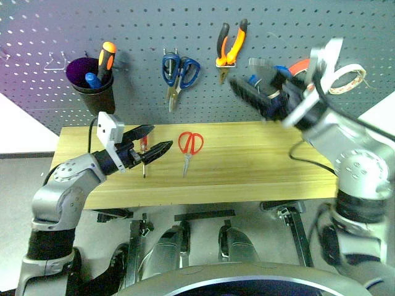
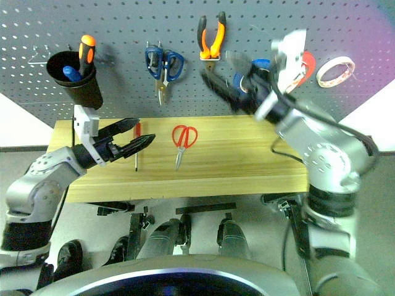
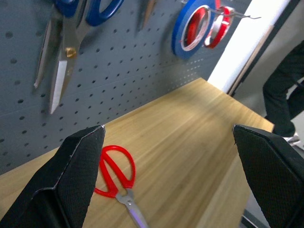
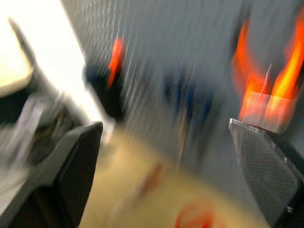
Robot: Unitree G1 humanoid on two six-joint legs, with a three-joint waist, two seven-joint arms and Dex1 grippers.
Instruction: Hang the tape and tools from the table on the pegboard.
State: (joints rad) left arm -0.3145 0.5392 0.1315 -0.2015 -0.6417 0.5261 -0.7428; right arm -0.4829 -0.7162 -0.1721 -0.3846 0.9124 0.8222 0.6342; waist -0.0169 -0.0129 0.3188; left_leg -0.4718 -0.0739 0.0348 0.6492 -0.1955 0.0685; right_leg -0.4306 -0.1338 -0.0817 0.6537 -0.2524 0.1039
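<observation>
Left gripper (image 2: 143,143) is wide open and empty, hovering right over the thin red-handled screwdriver (image 2: 136,145) on the light wooden table (image 2: 247,160). The screwdriver lies front-to-back, handle toward the dark grey pegboard (image 2: 123,24). Red-handled scissors (image 2: 182,139) sit just right of it, so the left arm's nearer. Orange-and-black pliers (image 2: 210,38) and red tape (image 2: 306,64) already hang. Right gripper (image 2: 229,83) is open, up by the board.

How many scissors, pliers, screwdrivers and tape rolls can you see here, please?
Scissors: 2, the blue scissors and the red scissors
Pliers: 1, the pliers
Screwdrivers: 3, the orange-black screwdriver, the blue screwdriver and the red screwdriver
Tape rolls: 3, the blue tape, the red tape and the white tape
Total: 9
</observation>
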